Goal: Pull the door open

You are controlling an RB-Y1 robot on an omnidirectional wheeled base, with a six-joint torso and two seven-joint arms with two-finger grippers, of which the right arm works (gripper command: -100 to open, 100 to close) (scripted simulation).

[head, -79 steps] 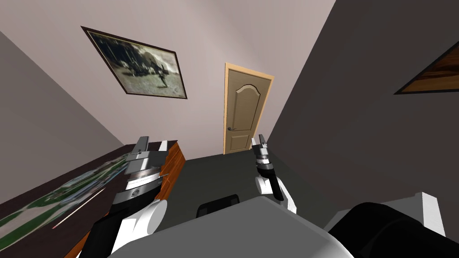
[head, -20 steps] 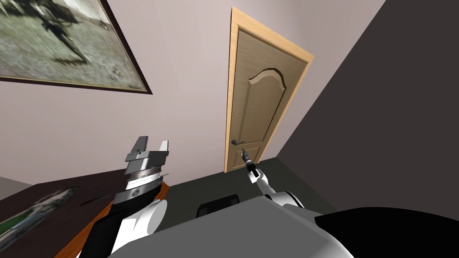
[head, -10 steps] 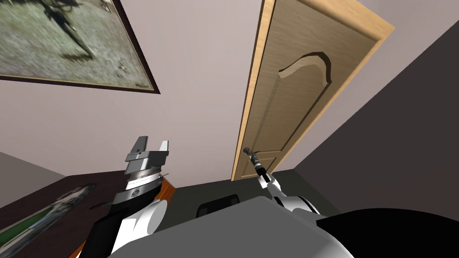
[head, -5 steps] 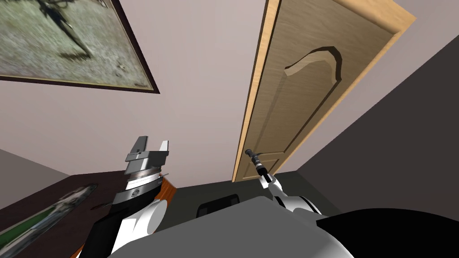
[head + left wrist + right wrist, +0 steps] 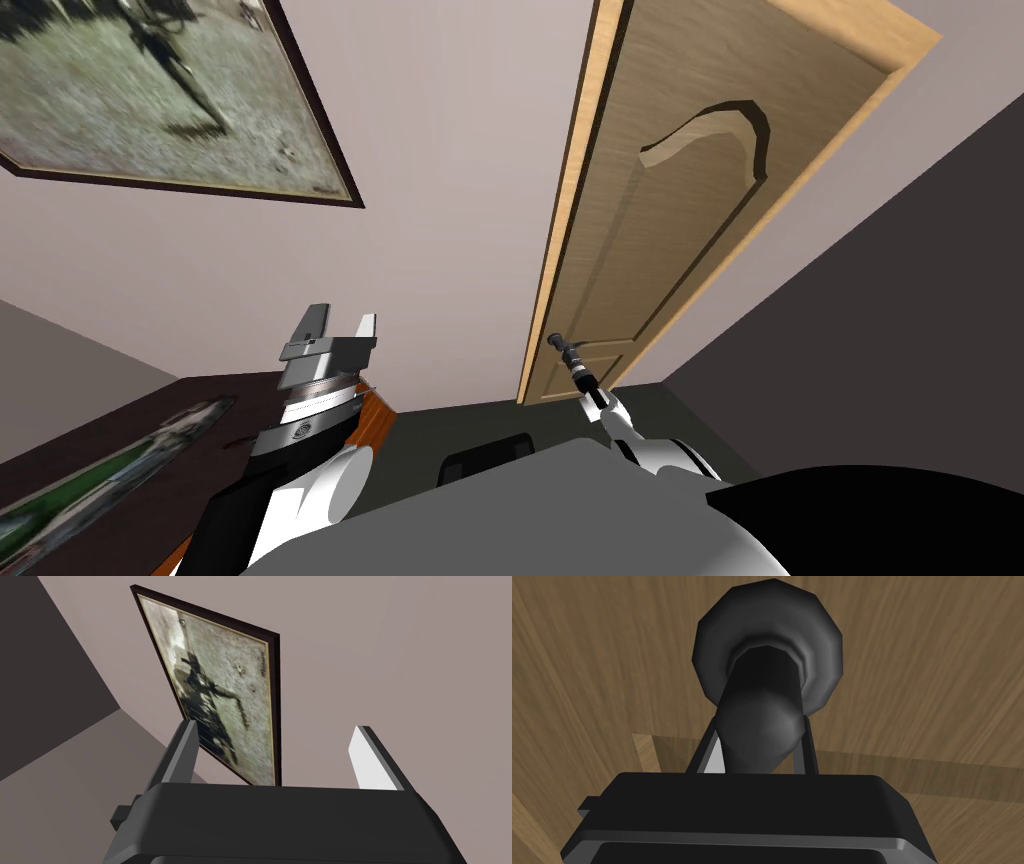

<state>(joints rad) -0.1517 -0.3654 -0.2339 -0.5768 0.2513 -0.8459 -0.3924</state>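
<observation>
Our right gripper [image 5: 560, 346] has its fingers clamped around the dark door handle [image 5: 759, 721] so we can pull the brown wooden panelled door [image 5: 680, 200]; our left gripper [image 5: 275, 727] hangs spread, unused.

Right hand [image 5: 760, 725] fingers [image 5: 711, 756] visible on both sides of door handle [image 5: 767, 666]

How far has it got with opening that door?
Done: the right gripper is shut on the dark handle. In hand: that grip, ready to pull. Remaining: the pull itself, as the door sits flush in its frame, no gap showing. The left gripper hangs open, idle.
</observation>
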